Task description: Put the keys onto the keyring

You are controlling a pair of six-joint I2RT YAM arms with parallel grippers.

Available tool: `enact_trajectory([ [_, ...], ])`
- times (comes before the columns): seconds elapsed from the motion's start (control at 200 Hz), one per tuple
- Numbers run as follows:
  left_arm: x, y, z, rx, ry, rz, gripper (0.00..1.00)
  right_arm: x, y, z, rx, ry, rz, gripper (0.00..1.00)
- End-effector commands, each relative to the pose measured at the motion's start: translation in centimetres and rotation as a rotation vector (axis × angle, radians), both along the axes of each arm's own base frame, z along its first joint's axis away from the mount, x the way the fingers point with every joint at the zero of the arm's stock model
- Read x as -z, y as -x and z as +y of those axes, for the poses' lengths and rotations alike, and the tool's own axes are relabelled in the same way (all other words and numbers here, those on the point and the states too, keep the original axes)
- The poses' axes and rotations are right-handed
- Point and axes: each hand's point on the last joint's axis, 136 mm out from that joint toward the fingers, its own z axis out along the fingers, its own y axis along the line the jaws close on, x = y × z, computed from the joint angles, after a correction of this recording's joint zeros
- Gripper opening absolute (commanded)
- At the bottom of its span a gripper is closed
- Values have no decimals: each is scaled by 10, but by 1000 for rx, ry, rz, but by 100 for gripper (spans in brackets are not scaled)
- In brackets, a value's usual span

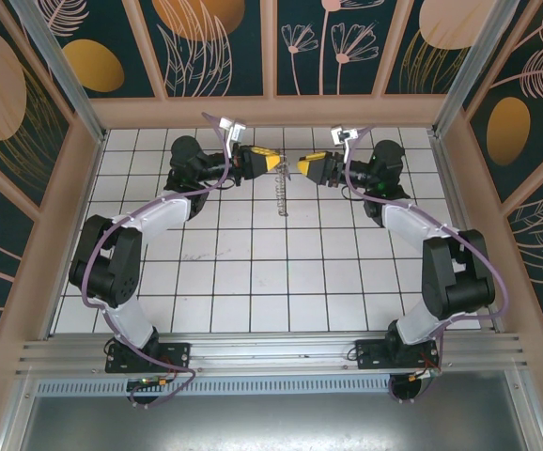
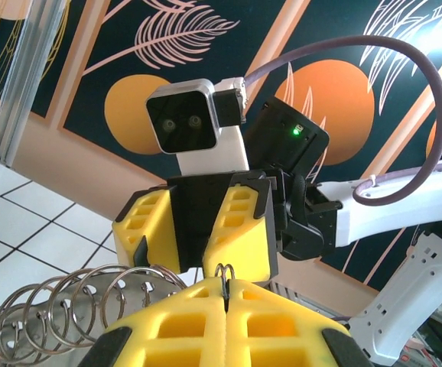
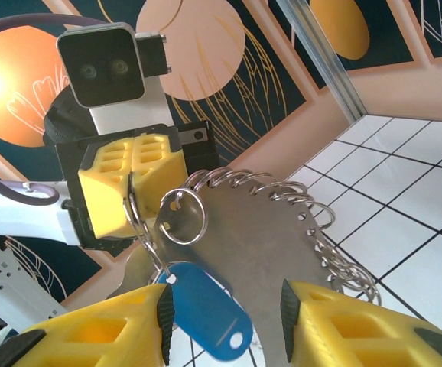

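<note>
Hanging between two robot arms, the keyring (image 1: 281, 197), a string of silvery rings, dangles above the white-tiled desk (image 1: 253, 272). At the keyring's top left, the left claw (image 1: 270, 164) is clamped tight on one loop of its wire, its yellow pads (image 2: 183, 321) pressed together with no gap. At the keyring's top right, the right claw (image 1: 300, 169) faces it with its jaws partway apart. Seen from the right wrist, the key (image 3: 206, 310), its blue head lowest, hangs just below the keyring's pinched loop and sits in the gap between that claw's fingers (image 3: 343, 329); whether either finger touches it is hard to tell. Behind the key lies a flat silvery plate (image 3: 259, 252), with the keyring's rings apparently threaded along its edge.
</note>
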Motion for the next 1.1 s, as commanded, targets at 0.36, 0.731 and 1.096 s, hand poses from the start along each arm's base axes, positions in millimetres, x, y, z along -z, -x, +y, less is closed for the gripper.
enact_trajectory([
  [0.36, -21, 7, 2, 1, 58, -63, 0, -29, 14, 13, -61, -40, -105, 43],
  [0.731, -16, 4, 2, -4, 58, -50, 0, -27, 19, 27, -102, -44, -100, 30],
  [1.096, -15, 2, 2, -13, 60, -43, 0, -15, 27, 35, -133, -31, -80, 0],
])
